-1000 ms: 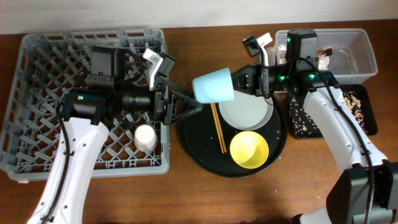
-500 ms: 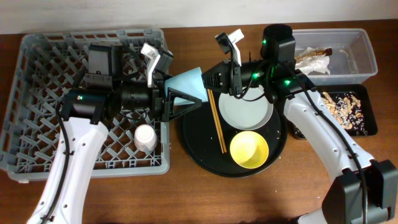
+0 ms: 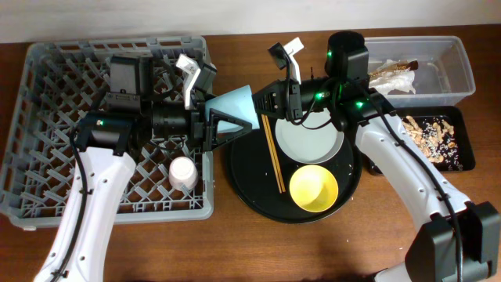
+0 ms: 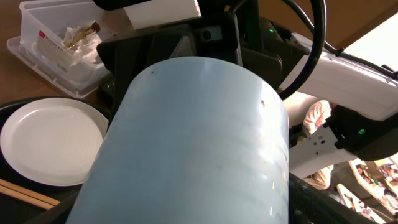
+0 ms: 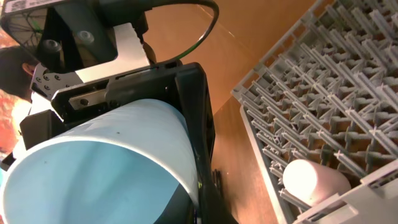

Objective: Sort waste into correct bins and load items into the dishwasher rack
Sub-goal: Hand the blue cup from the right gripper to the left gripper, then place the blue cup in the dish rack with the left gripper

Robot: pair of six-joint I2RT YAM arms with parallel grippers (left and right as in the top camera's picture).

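Observation:
The light-blue cup [image 3: 233,106] hangs on its side in the air between both grippers, above the rack's right edge. My right gripper [image 3: 264,103] is shut on its rim; the right wrist view looks into its open mouth [image 5: 93,174]. My left gripper [image 3: 244,111] has a finger on either side of the cup, which fills the left wrist view [image 4: 199,143] and hides the jaws. The pink cup [image 3: 183,172] lies in the grey rack [image 3: 47,78]. The white plate [image 3: 309,141], yellow bowl [image 3: 314,189] and chopsticks [image 3: 275,160] rest on the round black tray [image 3: 250,180].
The clear tub [image 3: 454,78] at the back right holds the crumpled napkin and wrapper [image 3: 389,78]. The shallow black tray [image 3: 462,149] in front of it holds tan food scraps [image 3: 427,133]. Brown table borders the rack and trays.
My right gripper carried the light-blue cup left, from above the plate to between my left gripper's fingers. In the last half second both arms barely moved.

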